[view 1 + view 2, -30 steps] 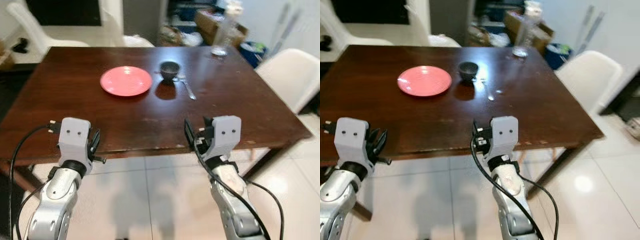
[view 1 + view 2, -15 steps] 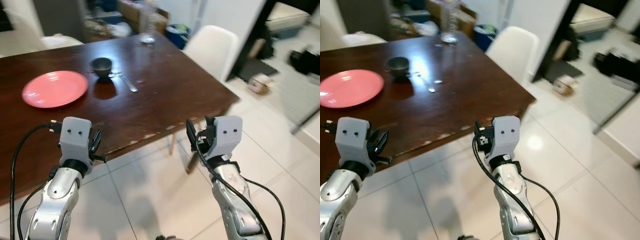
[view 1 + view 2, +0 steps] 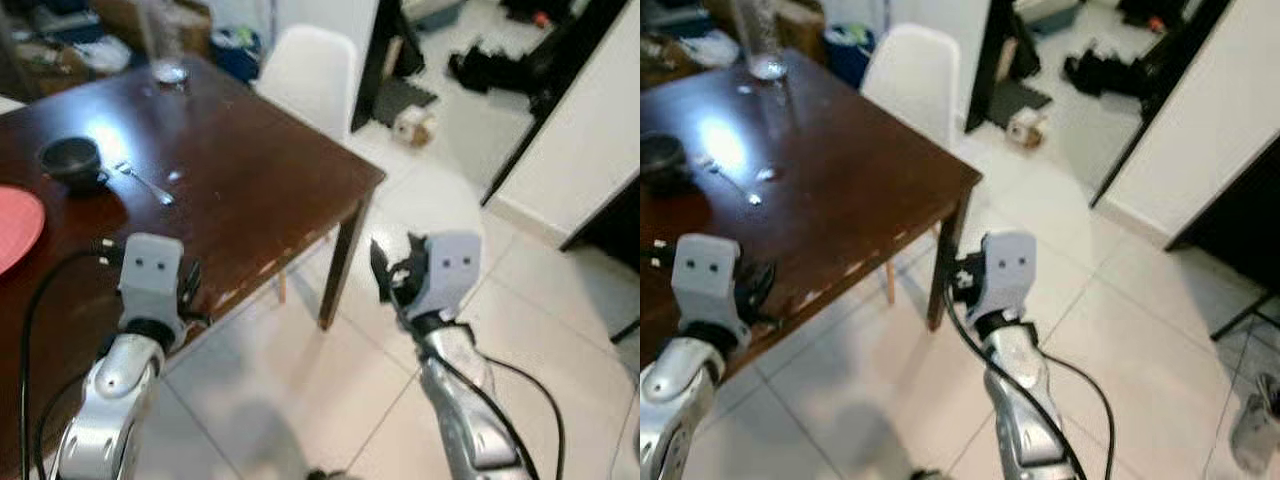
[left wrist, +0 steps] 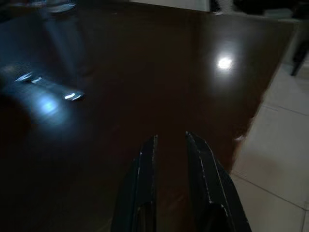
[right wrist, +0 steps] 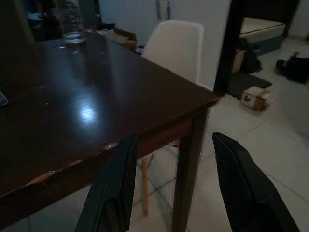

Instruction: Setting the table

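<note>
The dark wooden table stretches off to my left. On it are a dark bowl, a spoon beside it and a clear glass at the far edge. A sliver of the pink plate shows at the left border. My left gripper hovers over the table's near edge, its fingers a narrow gap apart with nothing between them. My right gripper hangs over the floor past the table's corner, open and empty, fingers wide apart.
A white chair stands at the table's right end. Beyond it, a small box and dark bundles lie on the floor by a doorway. A white wall rises at the right, with open tiled floor below.
The whole view has swung to the right: the table, plate and bowl have slid left and the doorway has come into sight. Both arms keep the same pose.
</note>
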